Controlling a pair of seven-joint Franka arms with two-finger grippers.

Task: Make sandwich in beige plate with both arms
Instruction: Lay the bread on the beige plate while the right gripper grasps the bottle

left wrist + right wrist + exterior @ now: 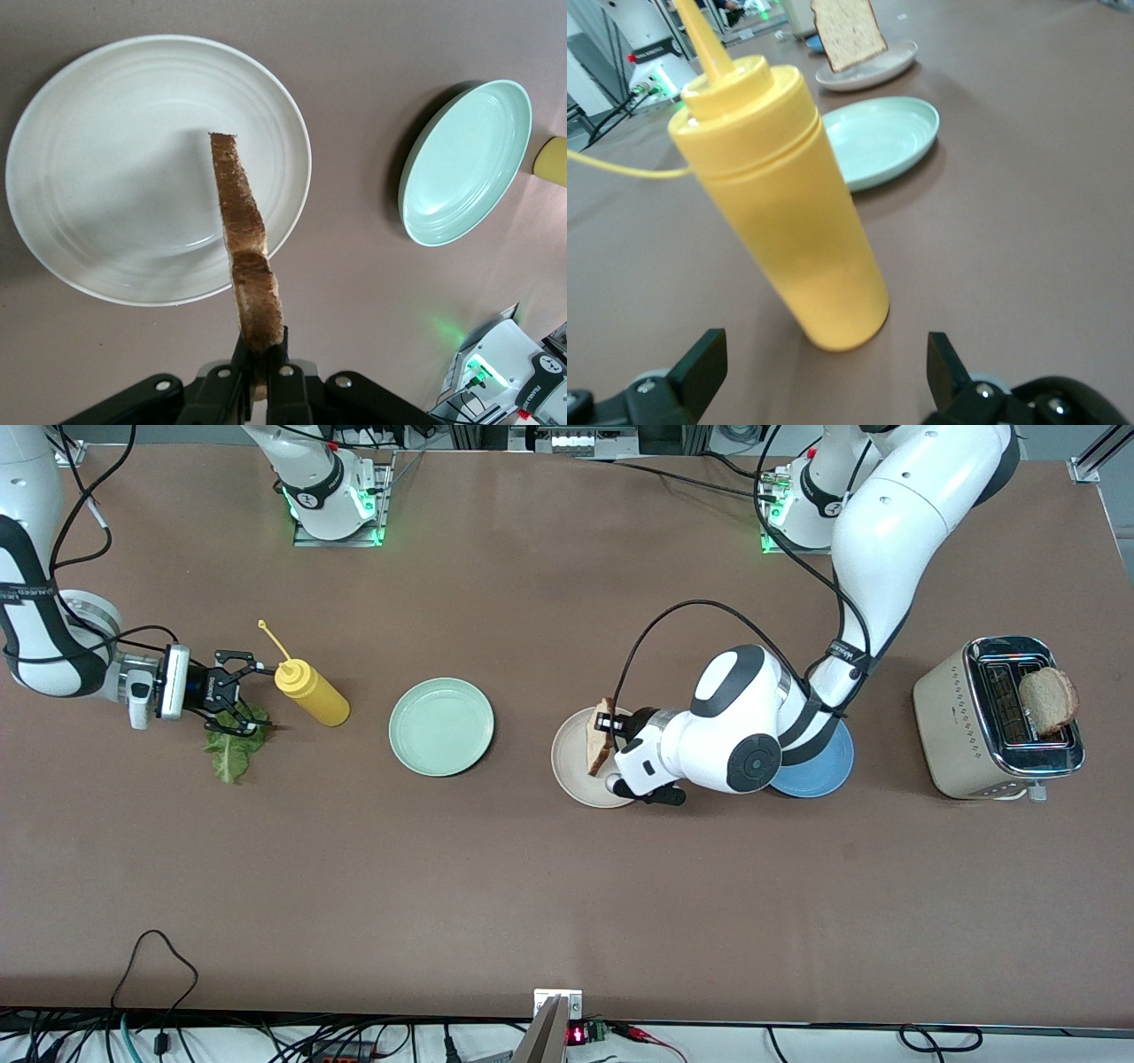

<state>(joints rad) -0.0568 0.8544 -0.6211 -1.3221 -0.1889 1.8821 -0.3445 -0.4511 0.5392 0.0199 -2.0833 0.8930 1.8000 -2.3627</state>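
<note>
My left gripper (613,731) is shut on a tan bread slice (600,751) and holds it on edge just over the beige plate (574,769). In the left wrist view the slice (245,243) stands between the shut fingers of my left gripper (262,365), above the plate (106,177). My right gripper (252,695) is open and empty near the right arm's end of the table, beside a yellow squeeze bottle (312,692). Its nearer finger is over a green lettuce leaf (232,755). In the right wrist view the bottle (784,212) stands just ahead of my right gripper (824,372). The leaf is out of that view.
A pale mint-green plate (441,726) lies between the bottle and the beige plate. A blue plate (819,769) lies partly under the left arm. A beige toaster (961,722) at the left arm's end holds a second bread slice (1049,700).
</note>
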